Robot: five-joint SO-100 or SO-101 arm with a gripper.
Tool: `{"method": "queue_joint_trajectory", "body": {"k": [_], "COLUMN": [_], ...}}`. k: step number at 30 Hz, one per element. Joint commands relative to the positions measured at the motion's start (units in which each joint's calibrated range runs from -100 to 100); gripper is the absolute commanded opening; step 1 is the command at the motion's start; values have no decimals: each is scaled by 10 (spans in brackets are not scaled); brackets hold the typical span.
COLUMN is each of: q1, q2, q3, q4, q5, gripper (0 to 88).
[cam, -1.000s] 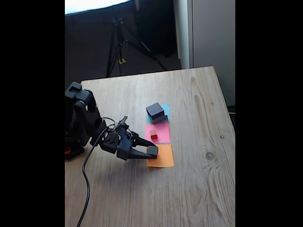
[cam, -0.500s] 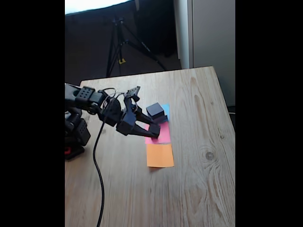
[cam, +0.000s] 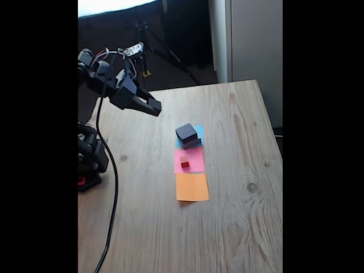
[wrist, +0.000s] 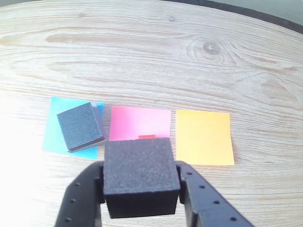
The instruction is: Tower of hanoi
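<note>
Orange square [cam: 192, 187] bare — red cube [cam: 185, 164] on pink

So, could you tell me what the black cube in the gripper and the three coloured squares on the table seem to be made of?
The black cube, held in the gripper, looks like dense foam or matte printed plastic: its faces are finely speckled and dull, without glare. The blue square, pink square and orange square look like thin matte paper, lying flat on the wooden table with no visible thickness.
</note>
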Motion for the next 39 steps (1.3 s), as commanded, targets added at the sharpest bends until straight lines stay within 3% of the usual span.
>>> {"method": "queue_joint_trajectory", "body": {"k": [1, 8, 12, 24, 32, 39], "q1": [-60, -133, -140, -125, -153, -159], "q2": [-40, -99, -122, -138, -36, 72], "q3": [-60, -30, 74, 619, 727, 788], "q4": [34, 71, 25, -575, -851, -1037], "q5": [2, 7, 7, 7, -10, 7], "gripper": [39, 44, 47, 54, 75, 73]}}
